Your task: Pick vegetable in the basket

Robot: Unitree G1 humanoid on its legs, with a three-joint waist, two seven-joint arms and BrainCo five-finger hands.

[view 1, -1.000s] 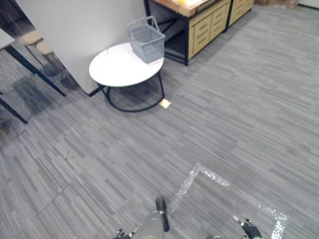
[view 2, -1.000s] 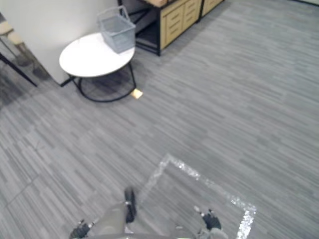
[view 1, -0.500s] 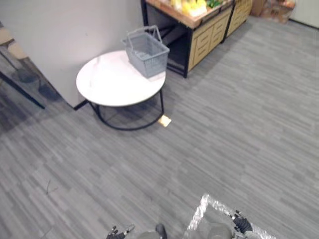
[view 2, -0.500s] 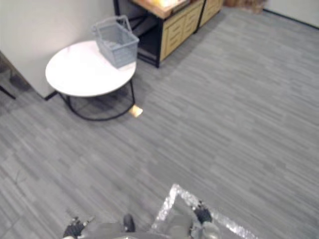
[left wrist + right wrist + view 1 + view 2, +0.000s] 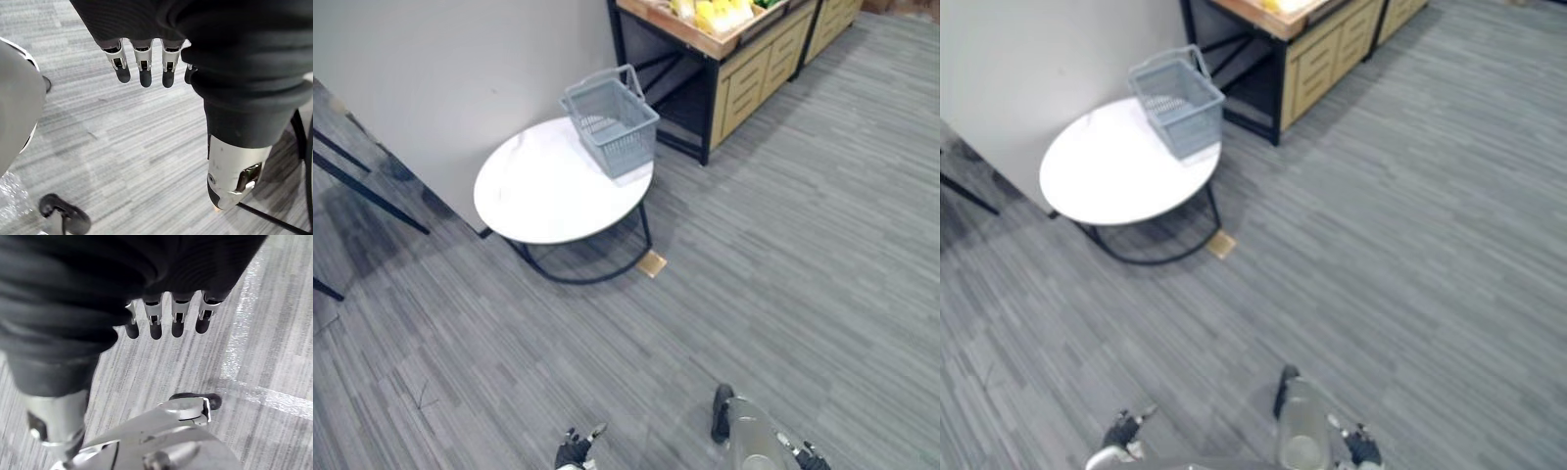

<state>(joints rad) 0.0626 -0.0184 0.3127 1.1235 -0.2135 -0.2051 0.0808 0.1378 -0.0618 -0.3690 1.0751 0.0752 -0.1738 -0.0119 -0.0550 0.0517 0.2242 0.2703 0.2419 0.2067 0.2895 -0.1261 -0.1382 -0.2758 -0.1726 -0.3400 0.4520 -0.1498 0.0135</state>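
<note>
No legible text, labels, numbers or signs; basket [image 5: 626, 147], white round desk [image 5: 548, 191], wooden cabinet [image 5: 744, 93] and floor [image 5: 803, 274] carry no print that can be read; small tan patch [image 5: 652, 262] on the floor by the desk's frame is too small to tell whether anything is written on it.
</note>
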